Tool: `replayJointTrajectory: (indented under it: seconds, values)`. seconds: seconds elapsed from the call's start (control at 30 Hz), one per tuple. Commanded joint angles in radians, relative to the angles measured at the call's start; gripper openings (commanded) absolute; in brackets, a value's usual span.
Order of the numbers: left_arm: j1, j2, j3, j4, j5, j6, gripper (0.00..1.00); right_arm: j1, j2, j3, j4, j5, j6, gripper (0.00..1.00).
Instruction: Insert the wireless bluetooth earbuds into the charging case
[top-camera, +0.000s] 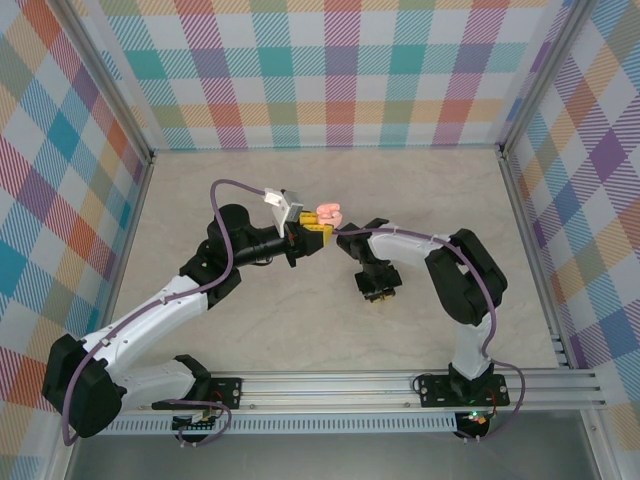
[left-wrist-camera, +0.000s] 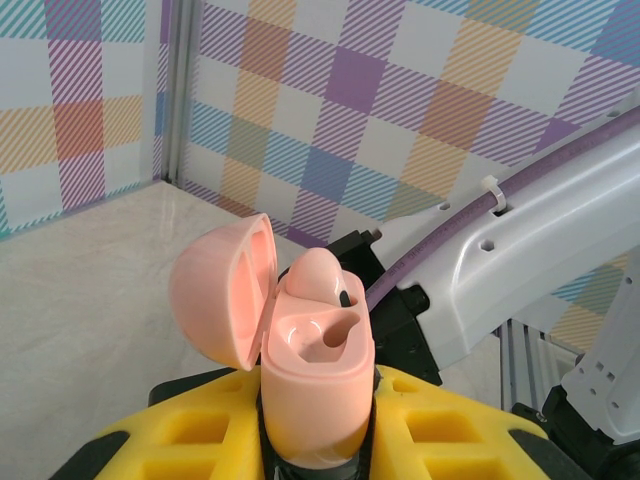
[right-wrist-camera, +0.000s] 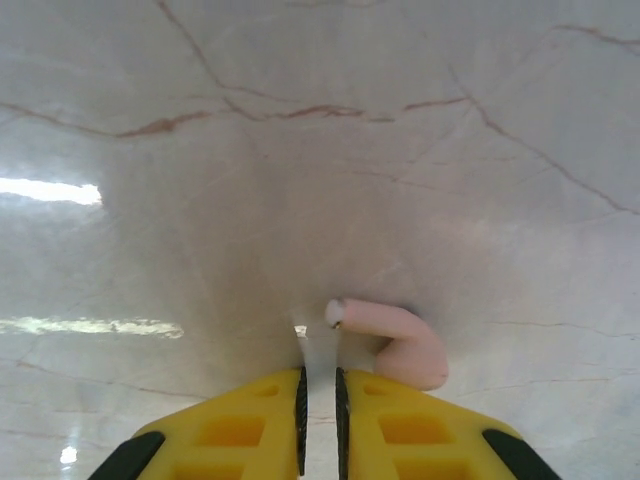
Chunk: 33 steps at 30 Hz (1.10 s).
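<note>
The left gripper (left-wrist-camera: 318, 425) has its yellow fingers clamped on the base of a pink charging case (left-wrist-camera: 315, 370), holding it upright above the marble tabletop (top-camera: 250, 330). The case's lid (left-wrist-camera: 222, 290) is swung open to one side, and one pink earbud (left-wrist-camera: 318, 272) sits in its far socket. Down and to the right of the case, nearer the arm bases, the right gripper (right-wrist-camera: 318, 378) is low over the tabletop. Its fingers are almost together with nothing between them. A second pink earbud (right-wrist-camera: 395, 340) lies on the marble, just beyond one fingertip.
</note>
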Motion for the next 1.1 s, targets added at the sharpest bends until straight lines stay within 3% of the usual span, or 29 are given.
replayJointTrajectory:
  seconds: [0.0, 0.2, 0.57, 0.9, 1.07]
  values:
    - [-0.015, -0.005, -0.002, 0.017, 0.01, 0.01, 0.25, -0.003, -0.011, 0.039, -0.024, 0.002, -0.014, 0.2]
    - [-0.015, -0.006, -0.002, 0.015, 0.013, 0.009, 0.25, -0.024, -0.133, 0.047, 0.043, -0.102, -0.026, 0.22]
    - [-0.015, -0.011, -0.002, 0.009, 0.013, 0.009, 0.25, -0.124, -0.1, 0.052, -0.042, 0.004, 0.016, 0.21]
    - [-0.015, -0.004, -0.002, 0.008, 0.012, 0.011, 0.25, -0.128, -0.147, -0.057, 0.024, -0.137, 0.028, 0.41]
    - [-0.015, -0.001, -0.003, 0.008, 0.01, 0.015, 0.25, -0.128, -0.123, -0.075, 0.037, -0.147, 0.034, 0.42]
